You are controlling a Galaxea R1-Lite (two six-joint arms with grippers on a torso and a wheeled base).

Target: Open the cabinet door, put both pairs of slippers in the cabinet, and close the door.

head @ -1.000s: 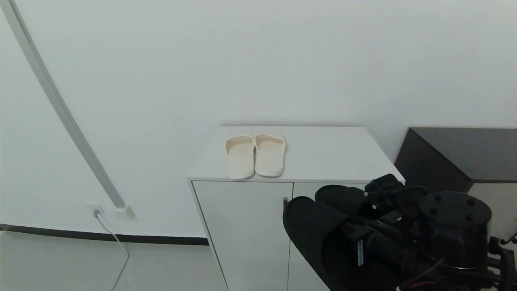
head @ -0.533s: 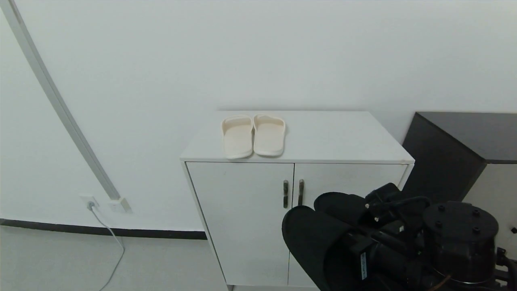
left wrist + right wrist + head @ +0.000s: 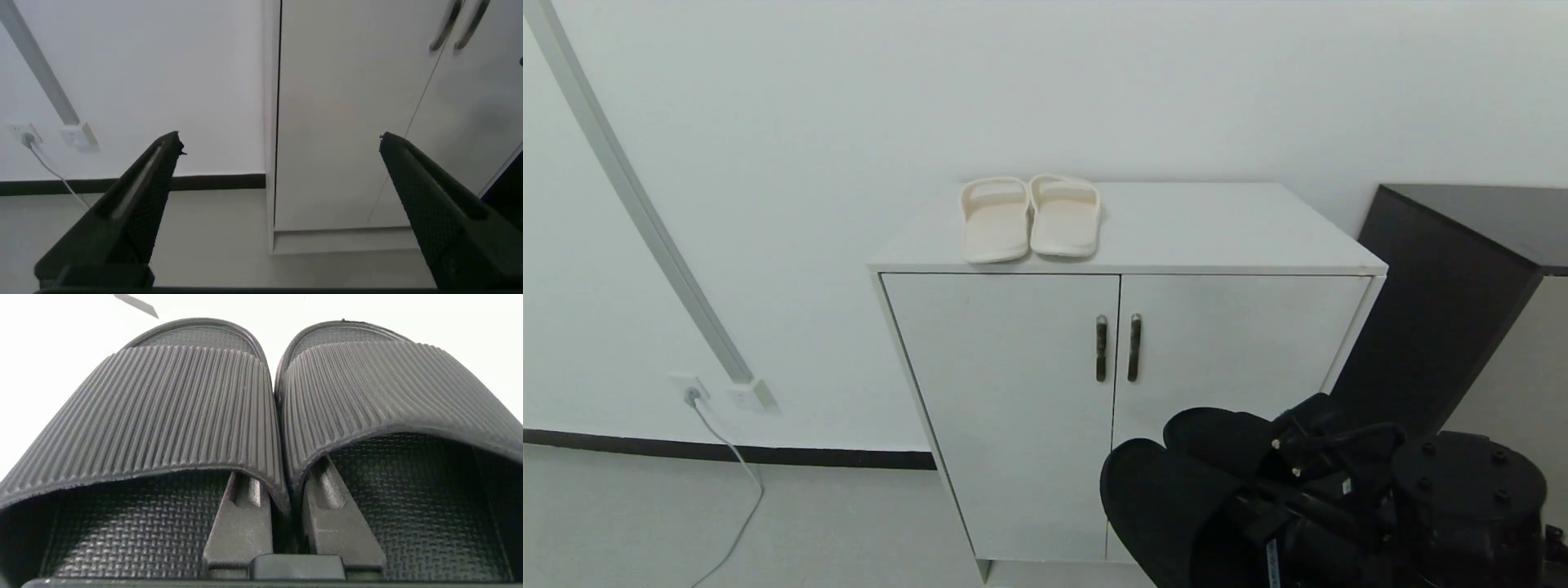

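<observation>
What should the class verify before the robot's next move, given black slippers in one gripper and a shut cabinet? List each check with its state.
1. Cabinet doors open: not ok, both shut.
2. Handles unobstructed: ok, both bare at the middle seam.
3. Left gripper free: ok, open and empty, facing the cabinet.
4. Black slippers secured: ok, right gripper pinches their adjoining walls.
5. Cream slippers located: ok, side by side on the cabinet top.
6. Room inside: cannot tell.

Bright, soft, even light; the cabinet (image 3: 1013, 408) casts faint shadow, and the wall conduit (image 3: 647, 220) bows near the edge.
</observation>
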